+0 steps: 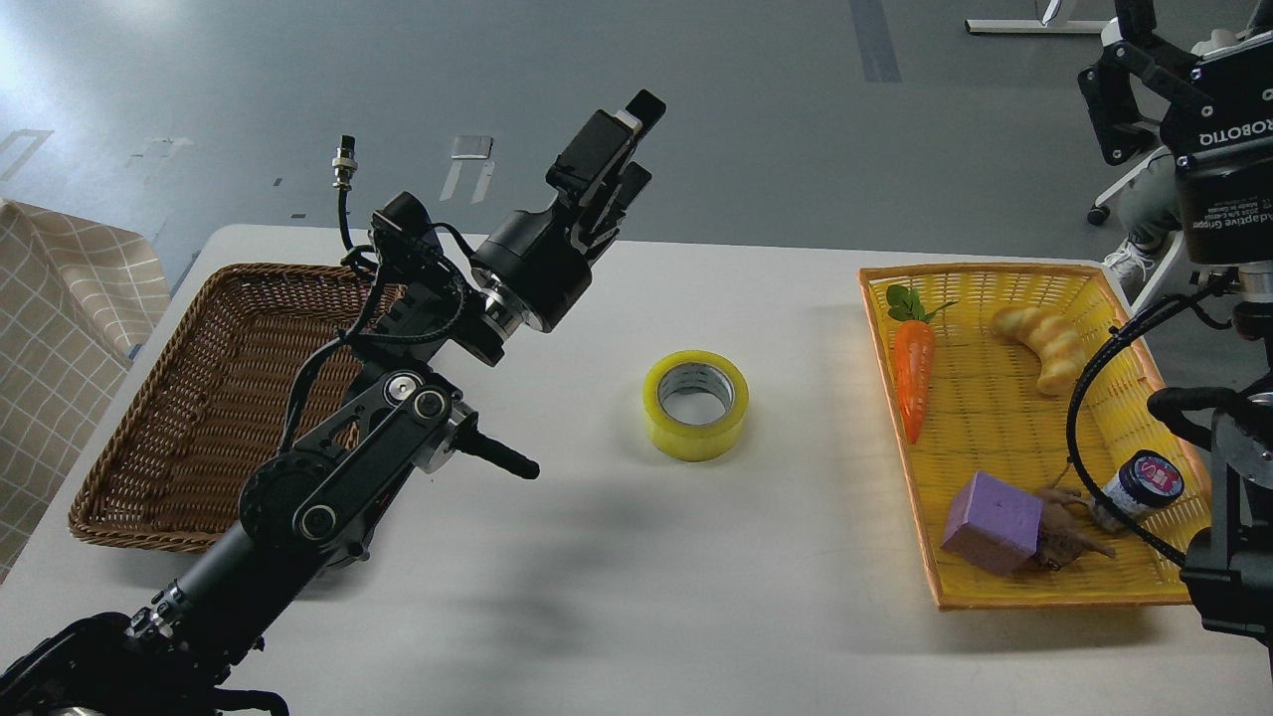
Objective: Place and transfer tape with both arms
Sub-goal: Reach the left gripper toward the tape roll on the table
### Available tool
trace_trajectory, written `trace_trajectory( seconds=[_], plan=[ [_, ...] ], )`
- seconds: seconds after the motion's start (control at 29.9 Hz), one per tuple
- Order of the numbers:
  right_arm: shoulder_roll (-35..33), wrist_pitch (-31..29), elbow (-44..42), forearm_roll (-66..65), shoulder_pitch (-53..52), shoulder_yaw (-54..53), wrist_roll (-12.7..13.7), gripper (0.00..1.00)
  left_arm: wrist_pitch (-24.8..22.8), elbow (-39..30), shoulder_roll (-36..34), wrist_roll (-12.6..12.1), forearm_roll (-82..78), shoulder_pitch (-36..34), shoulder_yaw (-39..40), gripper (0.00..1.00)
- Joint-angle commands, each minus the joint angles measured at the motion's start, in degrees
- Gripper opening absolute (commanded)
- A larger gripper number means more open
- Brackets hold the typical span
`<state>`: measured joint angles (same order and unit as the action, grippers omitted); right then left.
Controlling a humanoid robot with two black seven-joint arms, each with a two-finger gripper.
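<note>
Table (617, 557) held everything; positions referenced to tape (695, 404), which lay flat mid-table, untouched. Brown basket (179, 418) sat well left, yellow basket (1004, 438) well right. Left gripper (615, 159) hung up-left, fingers apart, empty. Right gripper (1144, 94) far up-right; finger state indeterminate.

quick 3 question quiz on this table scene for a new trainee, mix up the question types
1. True or false: the tape lies inside the brown basket.
2. What lies next to the carrot in the yellow basket: A) bread B) spoon C) cup
3. Does the left pincer hold anything?

Key: 1 false, it lies flat on the white table between the baskets. 2 A. 3 no, it holds nothing.
</note>
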<state>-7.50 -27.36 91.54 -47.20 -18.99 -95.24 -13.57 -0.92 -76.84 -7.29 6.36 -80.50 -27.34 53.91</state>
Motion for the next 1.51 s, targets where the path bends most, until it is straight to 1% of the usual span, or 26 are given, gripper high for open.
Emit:
trace_trajectory(
  seconds=[0.0,0.1,0.2,0.54,0.6,0.67,0.8,0.9,0.94,1.04,1.17,1.34,1.47],
  plan=[
    [-0.1,-0.2,0.0,0.0,0.0,0.0,-0.1,1.0,0.0,2.7,0.2,-4.1,-9.0,0.2,-1.7,0.98],
    [-0.1,-0.2,0.0,0.0,0.0,0.0,-0.2,1.0,0.1,6.1,0.6,-4.7,-16.7,0.5,-1.7,0.98],
    [-0.2,-0.2,0.0,0.0,0.0,0.0,-0.2,1.0,0.6,6.9,0.4,-4.6,-24.6,1.1,-1.7,0.98],
    [-0.6,-0.1,0.7,-0.1,0.4,-0.1,-0.3,1.0,1.0,6.2,0.3,-4.4,-27.3,1.5,-1.8,0.98],
    [-0.6,-0.1,1.4,0.0,0.5,-0.6,-0.3,1.0,0.9,6.2,0.2,-4.5,-30.1,1.5,-3.4,0.98],
    [-0.6,-0.1,1.4,-0.1,0.5,-0.7,-0.3,1.0,1.6,6.1,-0.4,-4.6,-37.1,1.9,-6.9,0.98],
    [-0.6,0.0,1.4,-0.1,0.6,-0.7,-0.2,1.0,3.6,6.2,0.5,-5.0,-44.5,2.5,-7.9,0.98],
    [-0.6,-0.1,1.4,-0.2,0.7,-0.7,-0.2,1.0,3.5,6.2,0.7,-7.5,-44.5,2.4,-9.9,0.98],
    [-0.7,-0.1,1.4,-0.1,0.8,-0.7,-0.2,1.0,3.5,6.3,0.7,-7.7,-44.5,2.3,-10.6,0.98],
    [-0.6,-0.1,1.4,-0.2,0.9,-0.7,-0.2,1.0,3.6,6.4,0.3,-7.7,-44.5,1.9,-13.5,0.98],
    [-0.7,-0.1,1.5,-0.2,1.2,-0.7,-0.2,1.0,3.5,7.8,0.3,-7.7,-44.5,0.5,-15.0,0.98],
    [-0.9,0.0,1.4,-0.2,1.8,-1.5,-0.2,1.0,3.5,15.3,0.8,-7.6,-44.5,-2.1,-16.3,0.98],
    [-0.9,-0.1,1.5,-0.2,2.3,-1.5,-0.3,1.0,3.6,17.4,1.2,-7.1,-44.5,-2.3,-16.3,0.98]
  ],
)
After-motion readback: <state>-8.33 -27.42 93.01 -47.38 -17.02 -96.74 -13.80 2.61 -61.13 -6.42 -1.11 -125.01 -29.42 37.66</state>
